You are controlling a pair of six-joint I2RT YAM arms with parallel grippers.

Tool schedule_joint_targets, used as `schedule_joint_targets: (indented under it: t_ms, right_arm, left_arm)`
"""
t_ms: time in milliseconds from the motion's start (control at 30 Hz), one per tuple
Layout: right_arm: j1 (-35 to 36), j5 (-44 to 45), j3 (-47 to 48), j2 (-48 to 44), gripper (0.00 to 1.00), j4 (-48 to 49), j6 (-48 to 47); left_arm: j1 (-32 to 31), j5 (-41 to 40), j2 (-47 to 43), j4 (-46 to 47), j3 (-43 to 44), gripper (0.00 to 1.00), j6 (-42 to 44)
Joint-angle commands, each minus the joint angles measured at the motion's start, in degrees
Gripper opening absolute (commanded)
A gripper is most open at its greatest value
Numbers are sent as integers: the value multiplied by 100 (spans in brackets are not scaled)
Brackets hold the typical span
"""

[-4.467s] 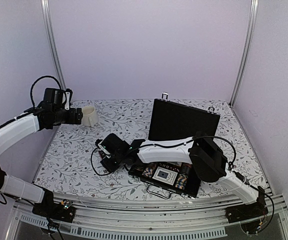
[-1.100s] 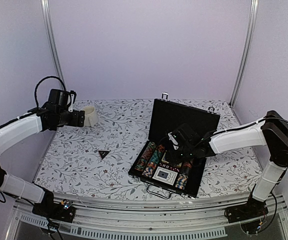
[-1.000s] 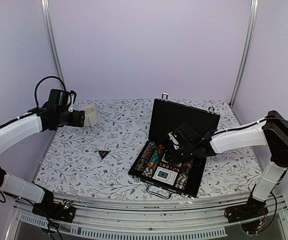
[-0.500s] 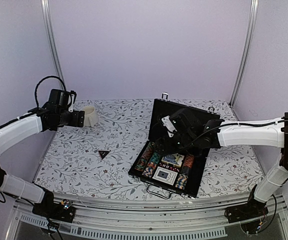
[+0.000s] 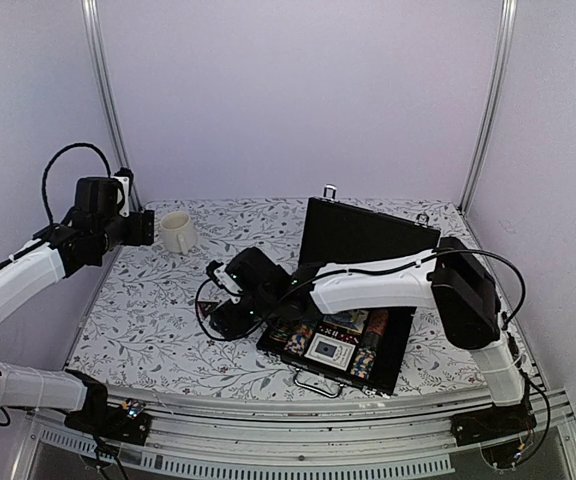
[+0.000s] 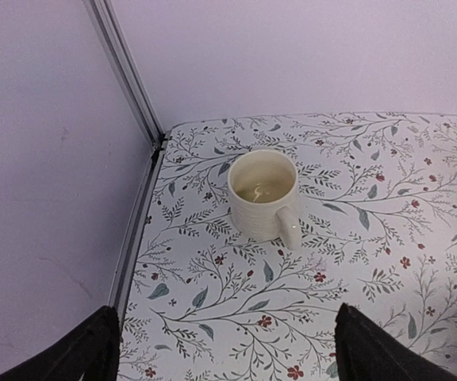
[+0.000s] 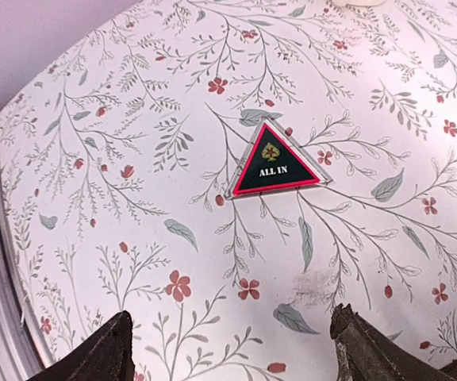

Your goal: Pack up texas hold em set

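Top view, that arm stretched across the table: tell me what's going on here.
The robot is packing a poker set. The case lies open with its lid up, with chips and cards inside. The right gripper hovers open above the black triangle marked ALL IN, which lies on the table left of the case, not yet gripped. The left gripper hangs open near the mug at the back left, apart from it.

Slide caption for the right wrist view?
Open right gripper hovers above the black ALL IN triangle lying on the floral table.
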Motion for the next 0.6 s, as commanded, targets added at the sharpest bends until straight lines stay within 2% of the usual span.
schedule_joint_targets:
  t_ms: [0, 167, 267, 567]
  right_arm:
    - [51, 292, 990, 854, 87, -456, -210]
    - [98, 331, 1589, 1392, 91, -529, -439]
    - [101, 421, 1783, 1582, 100, -546, -495]
    - [81, 335, 2289, 2131, 99, -568, -665]
  left_arm:
    - [-68, -181, -50, 118, -50, 94, 84]
    - [-69, -144, -54, 121, -41, 95, 81]
    - [-70, -105, -54, 122, -33, 95, 82]
    - [-75, -61, -41, 112, -28, 95, 82]
